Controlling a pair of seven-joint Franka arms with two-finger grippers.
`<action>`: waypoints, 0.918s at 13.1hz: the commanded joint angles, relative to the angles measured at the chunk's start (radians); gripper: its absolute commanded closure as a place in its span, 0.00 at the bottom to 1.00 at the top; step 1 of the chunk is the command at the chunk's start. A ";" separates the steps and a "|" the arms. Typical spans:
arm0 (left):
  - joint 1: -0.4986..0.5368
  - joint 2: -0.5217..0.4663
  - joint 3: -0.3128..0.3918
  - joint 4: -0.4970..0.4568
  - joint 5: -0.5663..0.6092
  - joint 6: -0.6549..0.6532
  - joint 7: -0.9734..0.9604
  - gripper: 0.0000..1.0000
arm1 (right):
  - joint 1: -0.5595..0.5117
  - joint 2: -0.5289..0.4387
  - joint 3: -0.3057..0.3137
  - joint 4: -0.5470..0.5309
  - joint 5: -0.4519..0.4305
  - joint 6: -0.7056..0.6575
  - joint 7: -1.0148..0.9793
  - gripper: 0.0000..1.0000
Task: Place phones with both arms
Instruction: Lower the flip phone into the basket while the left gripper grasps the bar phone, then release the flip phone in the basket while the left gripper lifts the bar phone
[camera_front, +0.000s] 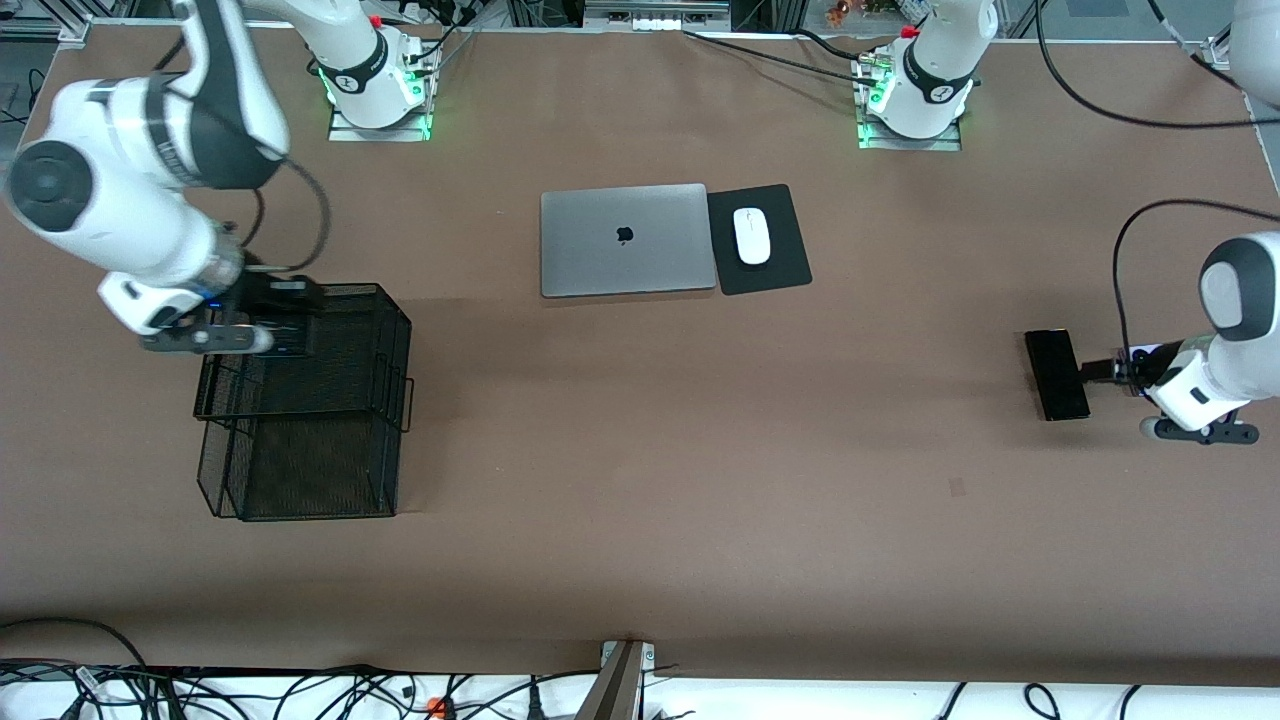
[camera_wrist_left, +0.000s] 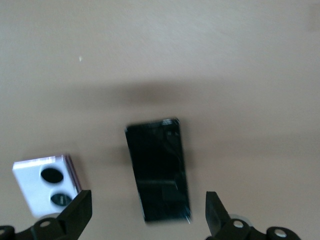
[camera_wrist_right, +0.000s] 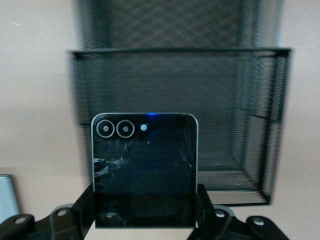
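Note:
My right gripper (camera_wrist_right: 145, 210) is shut on the small squarish black folded phone (camera_wrist_right: 144, 160), which stands upright between the fingers. In the front view this gripper (camera_front: 280, 322) hangs over the end of the black mesh basket (camera_front: 310, 470) that lies farther from the front camera. The long slim black phone (camera_front: 1057, 375) lies flat at the left arm's end of the table. My left gripper (camera_front: 1100, 372) is low beside it and open. In the left wrist view its fingers (camera_wrist_left: 75, 212) straddle the slab (camera_wrist_left: 159, 170), with the lilac-white phone (camera_wrist_left: 45, 184) just outside one finger.
A closed grey laptop (camera_front: 625, 240) lies mid-table toward the robots' bases. Beside it a white mouse (camera_front: 752, 235) rests on a black pad (camera_front: 780, 270). The mesh basket (camera_wrist_right: 235, 100) has tall wire walls.

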 joint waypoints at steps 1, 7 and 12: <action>0.065 0.083 -0.025 -0.040 -0.021 0.163 0.058 0.00 | 0.011 -0.005 -0.066 -0.076 0.000 0.113 -0.075 0.98; 0.053 0.087 -0.055 -0.074 -0.068 0.131 0.002 0.00 | -0.043 0.148 -0.074 -0.086 0.047 0.279 -0.166 0.98; 0.048 0.078 -0.051 -0.067 -0.015 0.117 -0.003 0.00 | -0.045 0.199 -0.074 -0.073 0.113 0.273 -0.218 0.53</action>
